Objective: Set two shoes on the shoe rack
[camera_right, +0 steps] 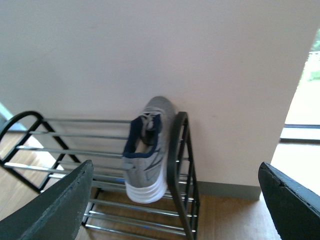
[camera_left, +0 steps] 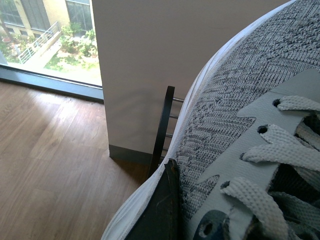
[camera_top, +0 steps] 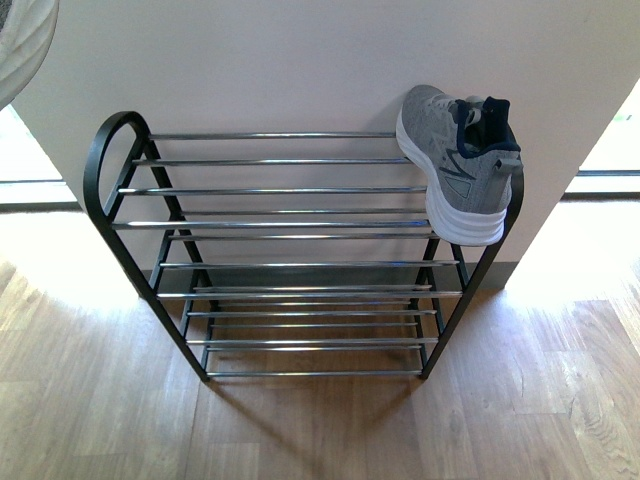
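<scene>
Shoe rack (camera_top: pixel 290 225) black-framed, silvery rods (grey shoe (camera_top: pixel 462 170) atop, right end). Left gripper (camera_left: pixel 167 210) clamps second shoe (camera_left: pixel 235 100); right gripper (camera_right: pixel 175 170) gaping.

Shoe rack (camera_top: pixel 280 190): thin black frame, shiny silver rods catching pale streaks of light.
Shoe on the rack (camera_top: pixel 462 170): speckled mid-grey knit, a paler grey side panel outlined in dark lines, navy collar and lining, thick white sole.
Second shoe (camera_left: pixel 235 110): seen close up, a salt-and-pepper knit of grey and white flecks, smooth light grey eyelet panel, off-white woven laces, white sole edge, dark under the laces.
Right pincer (camera_right: pixel 175 167): fingers (camera_right: pixel 55 210) plain dark charcoal, nearly black.
Wall (camera_top: pixel 300 60): plain cream-beige, with a dark grey skirting (camera_right: pixel 230 190).
Floor (camera_top: pixel 300 430): warm brown wood planks with streaky grain, washed pale where sunlight falls.
</scene>
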Robot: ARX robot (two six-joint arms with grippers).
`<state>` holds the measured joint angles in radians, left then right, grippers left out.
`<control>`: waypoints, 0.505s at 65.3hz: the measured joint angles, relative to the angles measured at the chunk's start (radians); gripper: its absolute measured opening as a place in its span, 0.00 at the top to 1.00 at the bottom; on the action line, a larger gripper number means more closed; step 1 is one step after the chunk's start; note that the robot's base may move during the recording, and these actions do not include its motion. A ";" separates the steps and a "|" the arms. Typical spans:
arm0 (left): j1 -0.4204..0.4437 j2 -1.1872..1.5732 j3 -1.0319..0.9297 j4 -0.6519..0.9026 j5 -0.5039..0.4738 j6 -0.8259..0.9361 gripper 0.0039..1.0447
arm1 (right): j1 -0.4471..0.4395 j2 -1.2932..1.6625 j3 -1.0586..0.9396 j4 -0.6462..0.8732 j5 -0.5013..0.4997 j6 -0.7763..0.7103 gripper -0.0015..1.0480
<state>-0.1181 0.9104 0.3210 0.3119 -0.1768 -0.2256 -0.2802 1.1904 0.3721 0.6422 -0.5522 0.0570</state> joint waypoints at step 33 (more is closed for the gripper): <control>0.000 0.000 0.000 0.000 0.000 0.000 0.99 | 0.153 -0.253 -0.256 0.167 0.428 -0.050 0.86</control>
<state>-0.1181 0.9104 0.3210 0.3119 -0.1768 -0.2256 -0.1268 0.9375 0.1162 0.8089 -0.1242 0.0067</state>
